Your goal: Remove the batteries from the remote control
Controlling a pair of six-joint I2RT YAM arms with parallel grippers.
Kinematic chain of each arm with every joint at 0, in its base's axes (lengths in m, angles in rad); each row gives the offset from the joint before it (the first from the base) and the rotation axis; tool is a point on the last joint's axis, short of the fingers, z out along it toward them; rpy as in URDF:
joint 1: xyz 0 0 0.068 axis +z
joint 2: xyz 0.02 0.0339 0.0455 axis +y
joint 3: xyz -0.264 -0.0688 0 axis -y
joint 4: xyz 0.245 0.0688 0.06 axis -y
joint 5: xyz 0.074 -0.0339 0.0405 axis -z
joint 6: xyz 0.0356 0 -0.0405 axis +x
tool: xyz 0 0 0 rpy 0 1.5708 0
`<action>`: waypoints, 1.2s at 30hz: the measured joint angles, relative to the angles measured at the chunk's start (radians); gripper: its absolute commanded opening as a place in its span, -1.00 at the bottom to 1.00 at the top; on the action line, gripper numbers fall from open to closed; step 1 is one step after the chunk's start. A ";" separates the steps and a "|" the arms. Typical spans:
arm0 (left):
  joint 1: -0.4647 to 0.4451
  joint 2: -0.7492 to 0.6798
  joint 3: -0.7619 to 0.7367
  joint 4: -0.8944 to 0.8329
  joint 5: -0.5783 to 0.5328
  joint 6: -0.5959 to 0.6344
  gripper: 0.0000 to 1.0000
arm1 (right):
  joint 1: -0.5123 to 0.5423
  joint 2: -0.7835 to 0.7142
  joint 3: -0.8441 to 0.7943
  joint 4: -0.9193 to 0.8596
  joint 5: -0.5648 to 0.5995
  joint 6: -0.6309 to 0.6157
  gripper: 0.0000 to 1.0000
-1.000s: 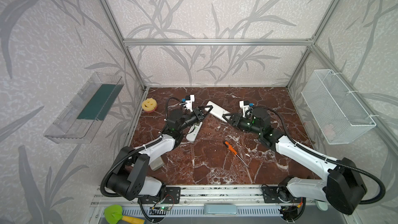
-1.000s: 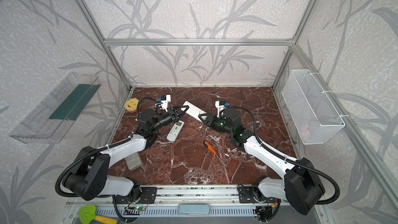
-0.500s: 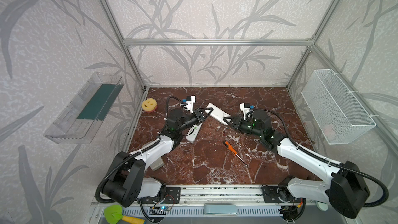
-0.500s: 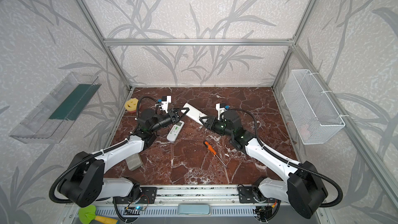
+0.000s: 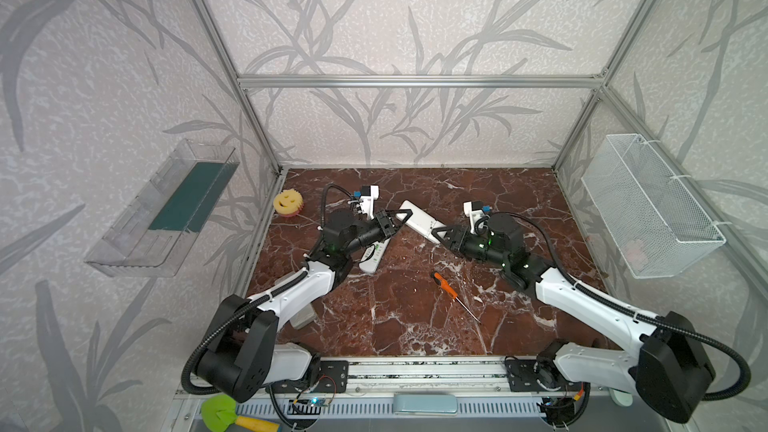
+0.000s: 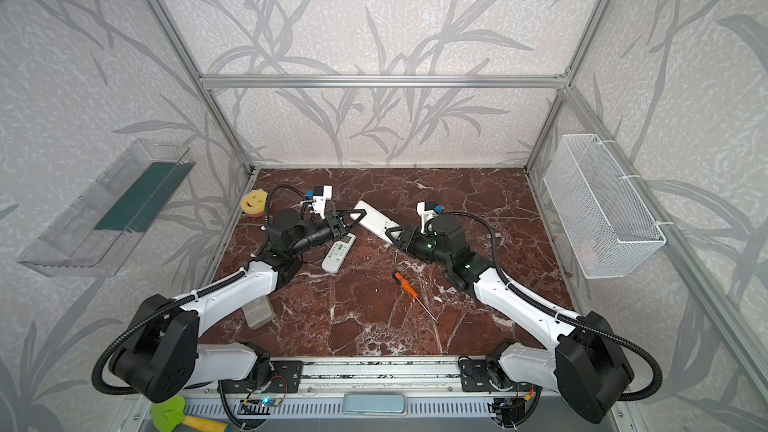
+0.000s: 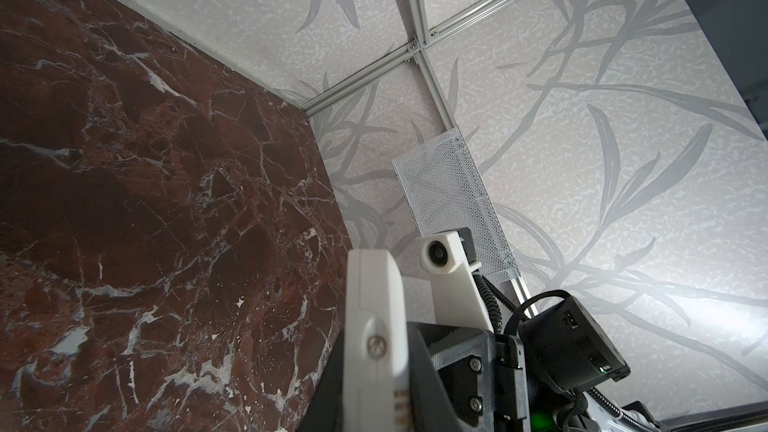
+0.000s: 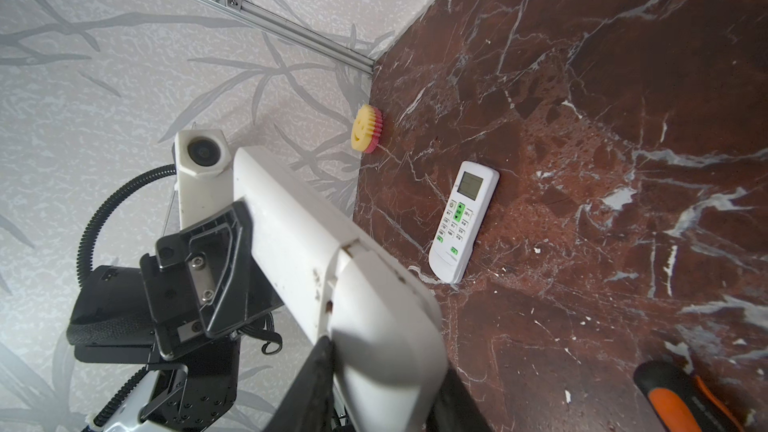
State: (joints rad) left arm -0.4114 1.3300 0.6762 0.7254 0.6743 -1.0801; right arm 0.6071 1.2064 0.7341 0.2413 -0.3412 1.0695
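Grip status: left hand (image 5: 404, 215) clamped on one end of the white remote (image 5: 417, 220), right hand part open around the other, held off the tabletop (image 5: 415, 326), mid-far; batteries not visible, presumably inside. Light, stiff, slick shell, so grip the long edges. No legible brand; labels on the second remote (image 6: 340, 252) too small to read.

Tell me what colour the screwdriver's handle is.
The screwdriver handle is orange with a black end. It shows best in a top view.
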 measured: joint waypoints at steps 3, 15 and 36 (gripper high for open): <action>0.000 0.000 0.000 -0.006 -0.003 0.007 -1.00 | 0.000 -0.006 -0.005 -0.001 0.011 -0.001 -0.15; 0.000 0.000 0.000 -0.011 -0.019 0.015 -1.00 | -0.003 -0.011 -0.007 -0.006 0.026 0.002 -0.45; 0.002 0.001 0.000 -0.066 -0.048 0.053 -1.00 | -0.004 -0.013 -0.021 0.055 0.022 0.038 -0.79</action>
State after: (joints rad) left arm -0.4095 1.3312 0.6758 0.6598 0.6258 -1.0267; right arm 0.6029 1.1931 0.7128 0.2966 -0.3191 1.1076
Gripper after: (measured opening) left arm 0.170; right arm 0.129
